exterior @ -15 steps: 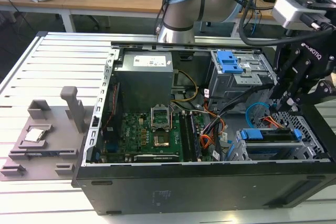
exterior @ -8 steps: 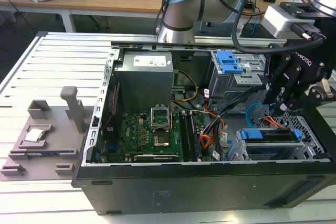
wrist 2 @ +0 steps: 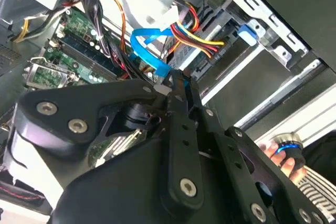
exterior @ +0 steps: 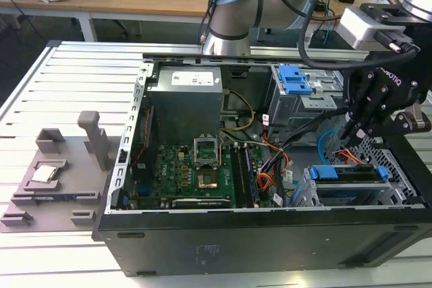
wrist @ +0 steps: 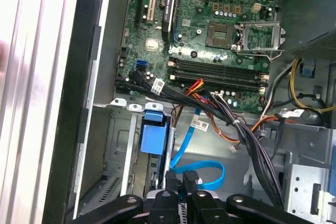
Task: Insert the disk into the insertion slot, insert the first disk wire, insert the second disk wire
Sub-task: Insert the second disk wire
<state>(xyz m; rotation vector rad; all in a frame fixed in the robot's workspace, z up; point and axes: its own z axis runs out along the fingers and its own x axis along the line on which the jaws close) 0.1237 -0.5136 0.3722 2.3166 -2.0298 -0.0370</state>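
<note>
The disk [exterior: 351, 177] in its blue carrier [wrist: 155, 139] lies inside the insertion slot [exterior: 305, 195], a low grey cage in the case's corner at the exterior view's right. My gripper [exterior: 348, 135] hangs just over the cage's far end. Its fingers [wrist: 172, 181] are shut on the end plug of a thin blue disk wire [wrist: 206, 173], which loops up from the board; in the second wrist view the blue wire [wrist 2: 148, 44] ends at the gripper [wrist 2: 175, 80]. A red, yellow and black wire bundle [wrist 2: 195, 29] runs to the disk's end beside it.
The open computer case holds the green motherboard [exterior: 196, 170], a grey power supply [exterior: 185, 99] and a taller bay with a blue latch [exterior: 294, 80]. Black cable bundles [wrist: 236, 124] cross beside the cage. A person's hand [wrist 2: 277, 156] is near the case's outer side. A grey fixture [exterior: 54, 173] lies outside.
</note>
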